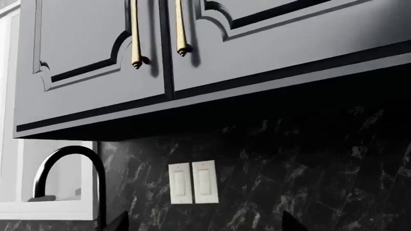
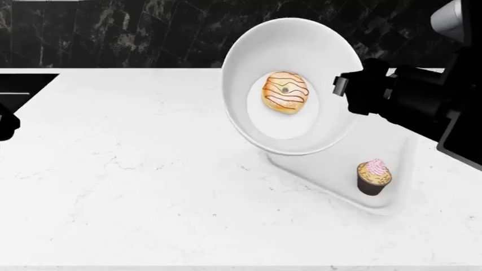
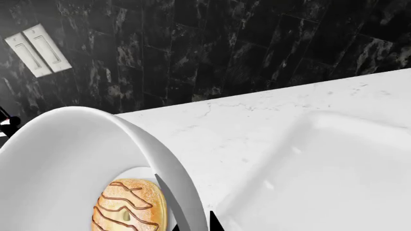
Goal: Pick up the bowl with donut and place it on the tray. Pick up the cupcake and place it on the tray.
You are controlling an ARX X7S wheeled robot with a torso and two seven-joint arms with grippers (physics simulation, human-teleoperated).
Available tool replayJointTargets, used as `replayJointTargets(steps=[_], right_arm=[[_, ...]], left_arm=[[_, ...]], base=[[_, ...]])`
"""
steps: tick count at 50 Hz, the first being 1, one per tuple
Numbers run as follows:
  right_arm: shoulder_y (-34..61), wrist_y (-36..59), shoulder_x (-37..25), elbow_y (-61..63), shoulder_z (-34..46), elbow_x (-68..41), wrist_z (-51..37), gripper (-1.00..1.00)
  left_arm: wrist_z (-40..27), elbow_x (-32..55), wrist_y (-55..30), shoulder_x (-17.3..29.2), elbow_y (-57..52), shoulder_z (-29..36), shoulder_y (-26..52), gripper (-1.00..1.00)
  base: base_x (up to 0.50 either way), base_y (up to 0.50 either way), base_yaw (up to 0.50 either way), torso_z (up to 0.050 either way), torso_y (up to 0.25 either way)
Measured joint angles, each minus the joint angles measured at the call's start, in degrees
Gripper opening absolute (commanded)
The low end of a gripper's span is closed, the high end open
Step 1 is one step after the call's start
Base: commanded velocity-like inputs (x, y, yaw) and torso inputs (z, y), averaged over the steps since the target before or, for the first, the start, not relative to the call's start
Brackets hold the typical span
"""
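Right claw [image 2: 348, 90] clamped on rim of bowl [image 2: 283, 62], held tilted above tray [image 2: 391, 206] near desk's right edge; donut [image 2: 285, 92] inside, cupcake [image 2: 373, 176] already on tray. Could spill donut or knock cupcake. Left claw only partly seen.

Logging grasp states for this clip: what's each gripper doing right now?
Left gripper: only its tips show; cannot tell.
Right gripper: closed on the rim of the bowl, lifted, with the donut inside.
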State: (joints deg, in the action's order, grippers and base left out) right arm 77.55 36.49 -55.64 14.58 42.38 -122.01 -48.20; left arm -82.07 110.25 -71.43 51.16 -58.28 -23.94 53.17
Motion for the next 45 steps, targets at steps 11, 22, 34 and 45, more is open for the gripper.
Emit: replayJointTargets(steps=[11,22,34,45], right_arm=[[0.68,-0.97,1.02,-1.33,0.04,1.77,-1.26,-1.00],[3.12,0.50,2.31,-4.66,1.84,1.95,-5.85,-1.00],[9.56,5.53,5.32,-12.26,5.42,-3.45,-14.47,-1.00],[13.67,6.76,8.13,-21.12,7.46,-9.98,-20.68,-1.00]], left_arm=[[0.73,-0.36,-0.63,-0.74,-0.12,-1.40,-1.13,1.00],[0.71,-0.48,-0.93,-1.14,-0.12,-1.78,-1.57,1.00],[0.27,0.07,-0.80,-0.85,-0.14,-2.01,-1.66,1.00],[0.66,-0.09,-1.22,-1.12,-0.08,-2.68,-2.01,1.00]], base=[[0.00,-0.05,0.00,0.000,0.001],[0.00,0.00,0.00,0.000,0.001],[0.00,0.00,0.00,0.000,0.000],[0.00,0.00,0.00,0.001,0.001]])
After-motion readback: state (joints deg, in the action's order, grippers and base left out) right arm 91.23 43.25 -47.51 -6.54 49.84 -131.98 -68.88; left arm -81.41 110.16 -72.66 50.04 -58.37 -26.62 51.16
